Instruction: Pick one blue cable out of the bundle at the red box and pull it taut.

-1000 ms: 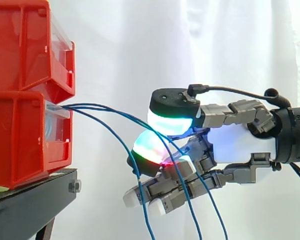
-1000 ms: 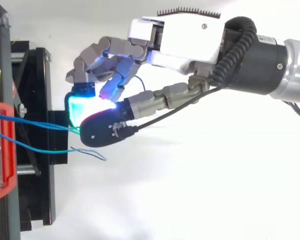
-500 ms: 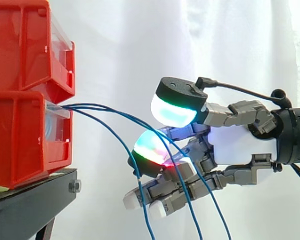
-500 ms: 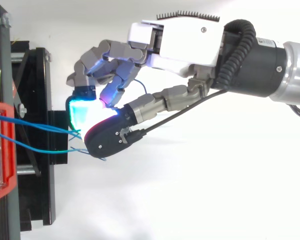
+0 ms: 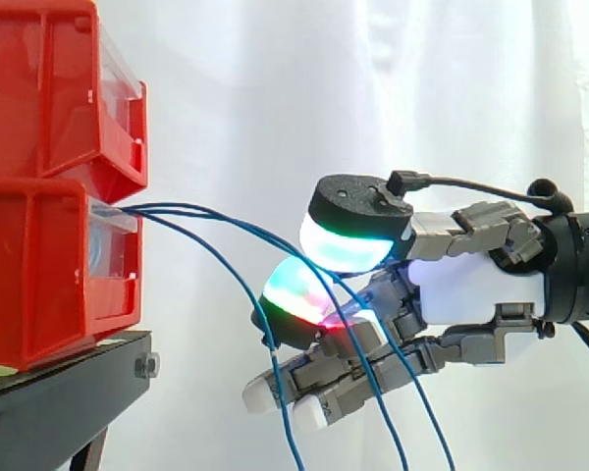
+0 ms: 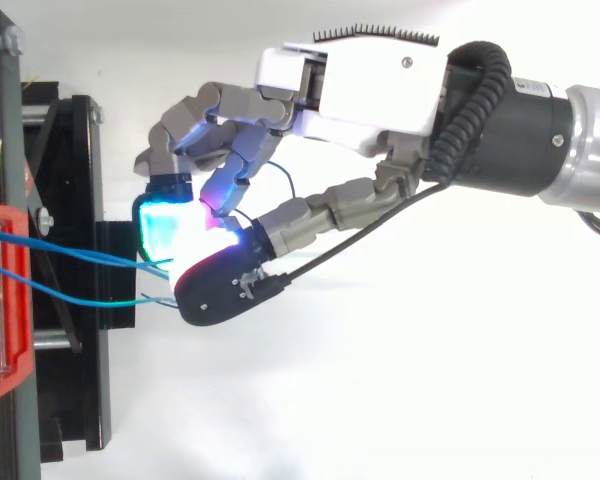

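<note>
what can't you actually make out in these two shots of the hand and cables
- Side view: the blue cables run off the bottom edge, ends unseen.
- Top view: the hand covers where the cables pass it.
- Both views: whether the hand grips a cable is unclear.
- Side view: the red box hides where the cables start.

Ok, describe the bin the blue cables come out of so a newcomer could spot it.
Find the black stand at the side view's left. It's the lower red bin standing on it: unlike the upper bin, blue cables trail from its clear front.
</note>
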